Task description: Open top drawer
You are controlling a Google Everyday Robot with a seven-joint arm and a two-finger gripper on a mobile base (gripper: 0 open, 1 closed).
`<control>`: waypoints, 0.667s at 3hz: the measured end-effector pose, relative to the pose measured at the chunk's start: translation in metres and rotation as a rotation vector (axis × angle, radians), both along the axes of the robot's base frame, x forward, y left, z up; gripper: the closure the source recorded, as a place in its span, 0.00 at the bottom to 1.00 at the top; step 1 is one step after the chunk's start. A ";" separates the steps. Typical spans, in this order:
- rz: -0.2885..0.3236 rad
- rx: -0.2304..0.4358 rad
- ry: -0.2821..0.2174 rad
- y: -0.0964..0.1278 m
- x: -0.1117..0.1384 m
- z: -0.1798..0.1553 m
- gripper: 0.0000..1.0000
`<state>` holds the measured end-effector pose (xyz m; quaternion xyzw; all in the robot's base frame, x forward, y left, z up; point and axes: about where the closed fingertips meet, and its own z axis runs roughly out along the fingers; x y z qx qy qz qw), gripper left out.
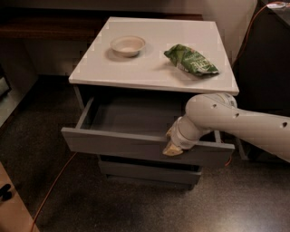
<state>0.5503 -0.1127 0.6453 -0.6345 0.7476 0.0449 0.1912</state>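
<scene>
One gripper clasps the front edge of the pulled-out top drawer; a bowl and green bag sit on the white tabletop.

Dark speckled floor surrounds the white square-topped counter. A thin orange cable crosses it at left. A pale wall stands behind.
</scene>
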 end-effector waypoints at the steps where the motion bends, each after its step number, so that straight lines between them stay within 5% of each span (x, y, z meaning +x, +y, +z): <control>1: 0.001 0.000 0.001 0.000 -0.001 0.000 1.00; 2: 0.027 -0.003 0.009 0.004 -0.017 -0.001 1.00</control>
